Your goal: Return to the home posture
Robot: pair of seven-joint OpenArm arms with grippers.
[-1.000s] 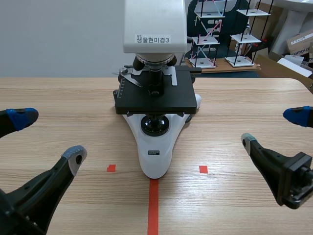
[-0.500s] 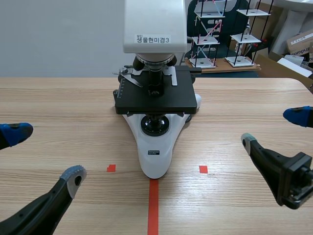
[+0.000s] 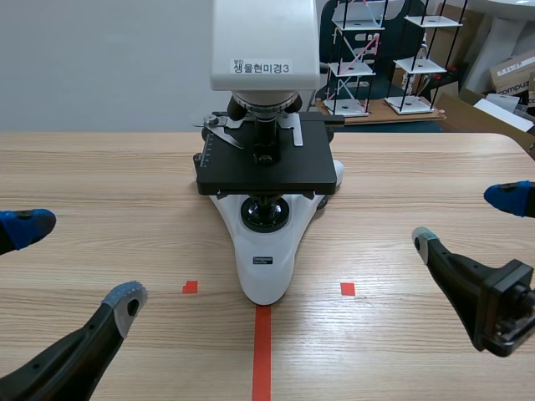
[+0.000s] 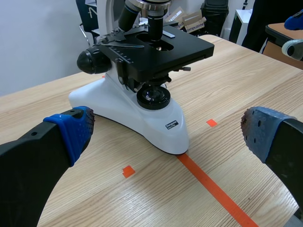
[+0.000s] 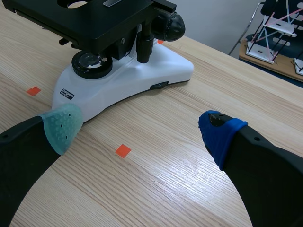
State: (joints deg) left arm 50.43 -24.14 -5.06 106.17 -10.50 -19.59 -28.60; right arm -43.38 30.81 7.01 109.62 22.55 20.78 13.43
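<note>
A white microscope [image 3: 266, 266] with a black stage stands at the table's middle, its head labelled in Korean. My left gripper [image 3: 75, 261] hangs open low at the near left, well apart from it, with nothing between its fingers. My right gripper [image 3: 467, 219] is open at the near right, also holding nothing. In the left wrist view the microscope [image 4: 124, 105] stands ahead of the open left gripper [image 4: 168, 132]. In the right wrist view its base [image 5: 128, 80] lies ahead of the open right gripper [image 5: 140, 127].
Orange-red tape marks lie on the wooden table [image 3: 401, 175] in front of the microscope. Behind the table's far right edge stand white shelf models [image 3: 418, 58] and cardboard boxes [image 3: 512, 71].
My left gripper has drawn back toward the near left corner, sitting lower than a second ago; it has kept still over the last half second. The right gripper has not moved.
</note>
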